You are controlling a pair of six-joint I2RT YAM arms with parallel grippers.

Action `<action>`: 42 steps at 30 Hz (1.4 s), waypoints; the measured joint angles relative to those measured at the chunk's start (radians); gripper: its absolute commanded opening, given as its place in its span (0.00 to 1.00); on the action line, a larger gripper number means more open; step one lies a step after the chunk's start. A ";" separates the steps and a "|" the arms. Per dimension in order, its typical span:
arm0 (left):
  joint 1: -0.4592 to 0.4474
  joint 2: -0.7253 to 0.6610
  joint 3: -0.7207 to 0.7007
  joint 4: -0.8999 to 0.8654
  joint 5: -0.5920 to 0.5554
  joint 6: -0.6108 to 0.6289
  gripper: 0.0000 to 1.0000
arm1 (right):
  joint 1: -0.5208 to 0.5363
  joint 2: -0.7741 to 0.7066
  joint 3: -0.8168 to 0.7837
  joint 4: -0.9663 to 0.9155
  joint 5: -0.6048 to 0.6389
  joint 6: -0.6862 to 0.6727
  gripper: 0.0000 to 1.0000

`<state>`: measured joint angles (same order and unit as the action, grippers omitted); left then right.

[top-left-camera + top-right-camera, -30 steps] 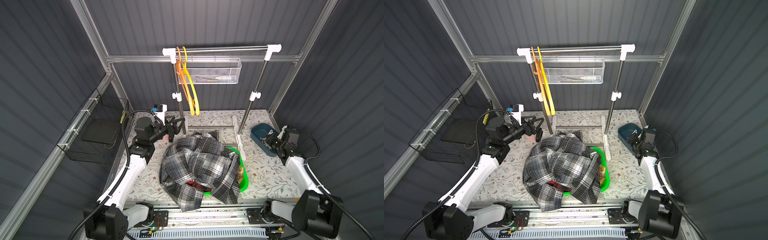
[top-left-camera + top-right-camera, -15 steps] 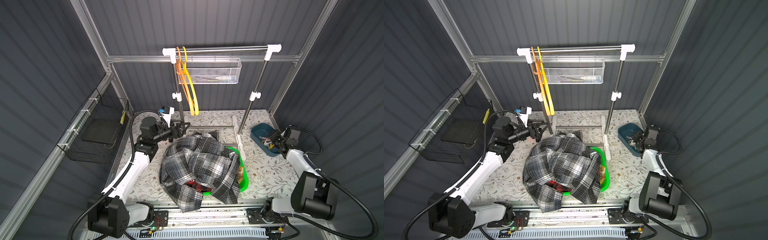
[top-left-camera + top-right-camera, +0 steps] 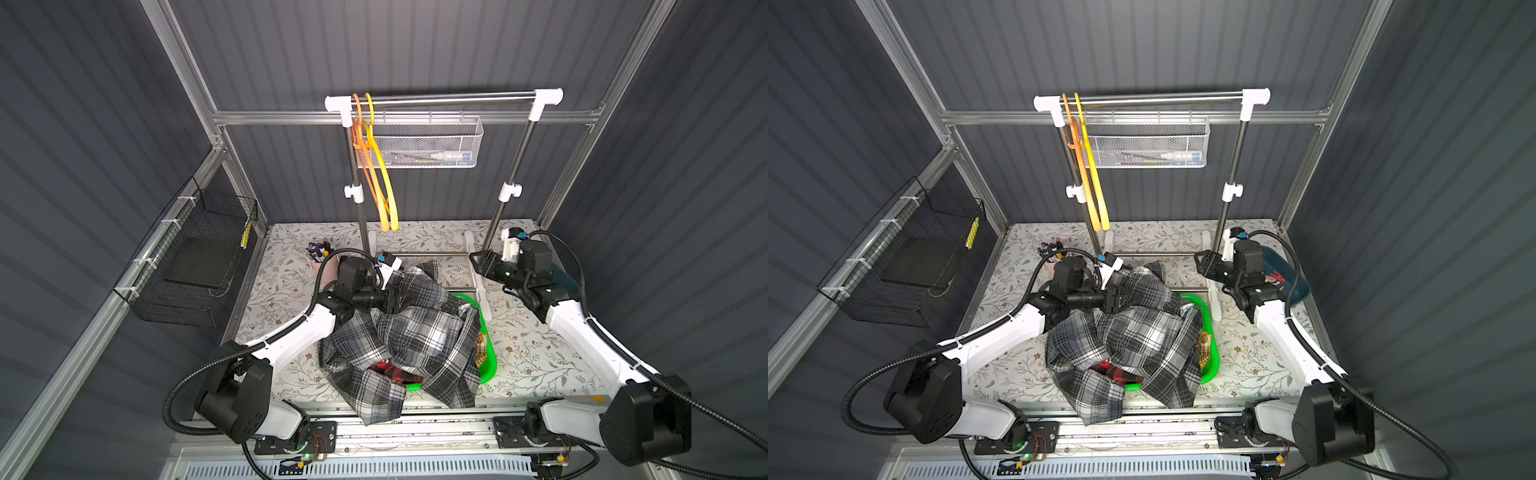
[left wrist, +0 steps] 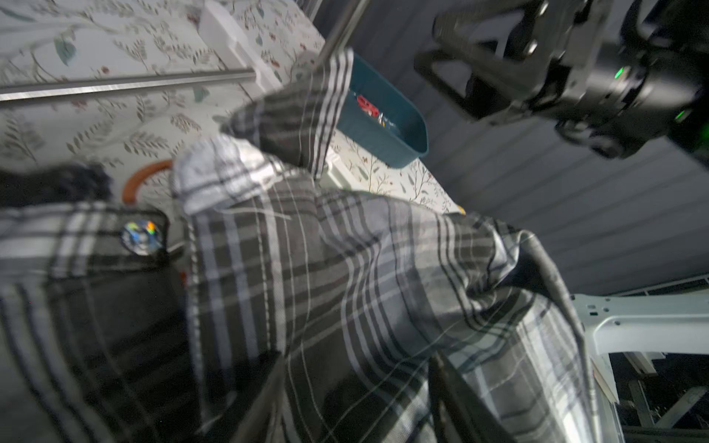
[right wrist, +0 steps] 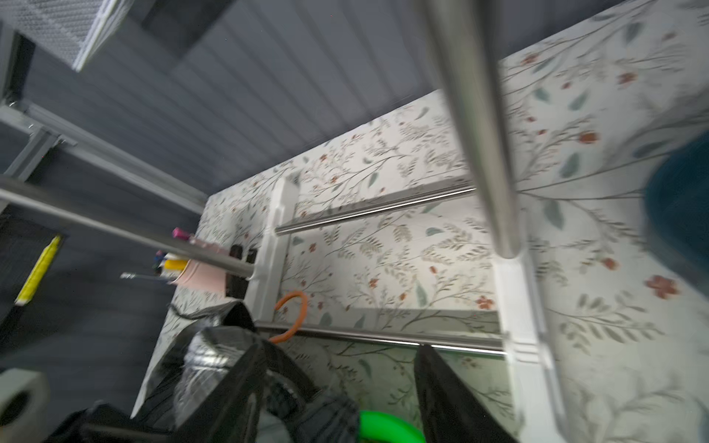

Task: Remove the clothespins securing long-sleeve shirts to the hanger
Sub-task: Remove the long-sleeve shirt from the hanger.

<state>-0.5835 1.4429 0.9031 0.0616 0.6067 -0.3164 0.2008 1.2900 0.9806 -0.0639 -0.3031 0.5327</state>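
The grey plaid shirt lies heaped at the centre of the surface. It covers a red shirt and a green tub, so any clothespins there are hidden. The left end effector, jaws apart and gripping nothing I can see, noses into the heap's 10 o'clock edge, probably hunting one. The right end effector hangs open and empty at 2 o'clock. Beside it, a teal tray at 3 o'clock holds red clothespins. No writing is readable.
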 measured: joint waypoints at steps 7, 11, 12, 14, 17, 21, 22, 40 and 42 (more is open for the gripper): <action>-0.019 0.022 -0.100 0.088 -0.032 -0.002 0.57 | 0.071 0.208 0.158 -0.045 -0.134 -0.022 0.65; -0.019 0.052 -0.123 0.155 -0.031 -0.001 0.57 | 0.110 0.310 0.235 -0.077 -0.172 -0.028 0.66; -0.019 0.061 -0.130 0.173 -0.030 -0.001 0.57 | 0.118 0.336 0.253 -0.078 -0.186 -0.027 0.66; -0.019 0.076 -0.142 0.206 -0.027 0.000 0.56 | 0.127 0.378 0.282 -0.079 -0.211 -0.019 0.66; -0.019 0.093 -0.155 0.250 -0.019 0.000 0.55 | 0.136 0.448 0.327 -0.079 -0.237 0.000 0.67; -0.020 0.108 -0.171 0.303 -0.006 0.001 0.55 | 0.147 0.534 0.371 -0.077 -0.260 0.037 0.68; -0.020 0.112 -0.172 0.311 -0.003 0.001 0.55 | 0.150 0.556 0.381 -0.076 -0.268 0.050 0.68; -0.020 0.179 -0.153 0.355 0.021 0.045 0.54 | 0.199 0.709 0.455 0.227 -0.471 0.309 0.65; -0.019 0.193 -0.135 0.345 0.019 0.056 0.53 | 0.200 0.691 0.445 0.242 -0.476 0.314 0.65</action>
<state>-0.6025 1.6356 0.7681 0.4068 0.6258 -0.2604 0.4004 1.9812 1.4258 0.1780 -0.7795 0.8471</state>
